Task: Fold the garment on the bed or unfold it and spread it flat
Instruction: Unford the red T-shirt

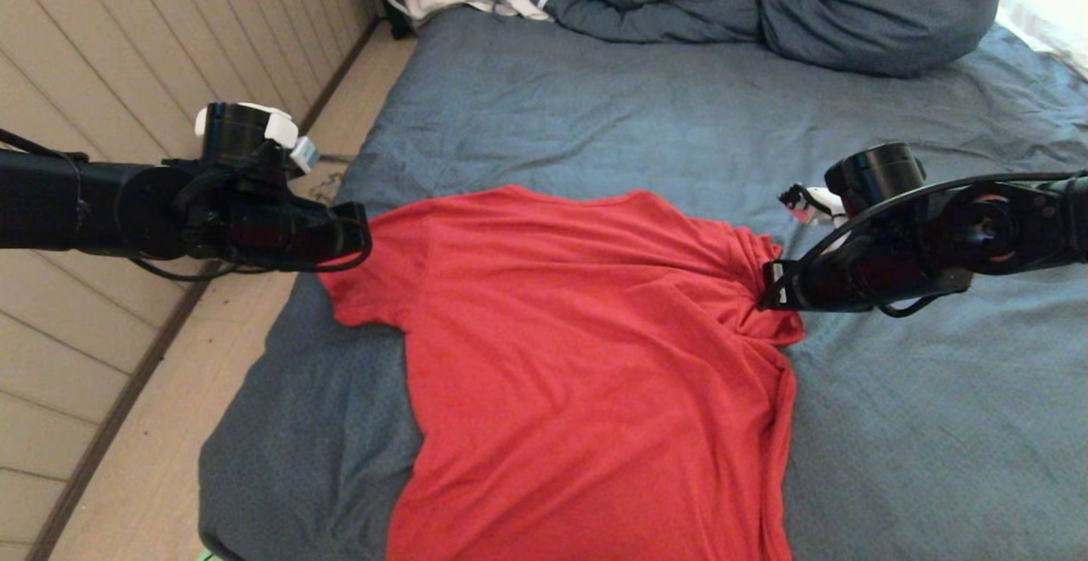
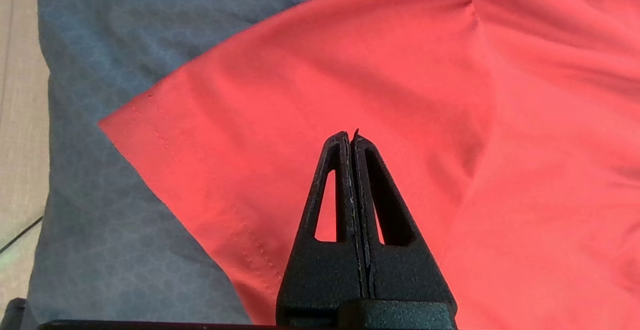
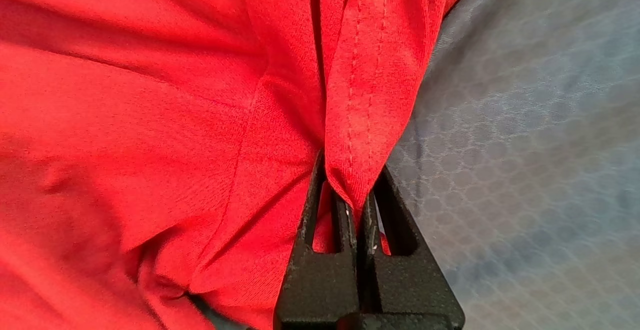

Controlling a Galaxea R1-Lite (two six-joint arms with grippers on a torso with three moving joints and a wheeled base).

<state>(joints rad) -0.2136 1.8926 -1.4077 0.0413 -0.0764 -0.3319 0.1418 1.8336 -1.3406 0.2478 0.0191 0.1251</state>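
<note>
The red short-sleeved crew-neck T-shirt of thin, soft jersey is lying plain side up near the front edge of the wide mattress in its wrinkled slate-blue sheet, mostly spread, though its right sleeve is bunching into folds. The cloth looks light and limp, so it will likely sag and drag on the sheet; stitched hems and seams seem the surest places to take hold. The right gripper is pinching that gathered sleeve hem between clenched fingers. The left gripper is hanging over the flat left sleeve with its fingers pressed together on nothing. Beyond, a rumpled dark-blue duvet is heaped at the far end.
</note>
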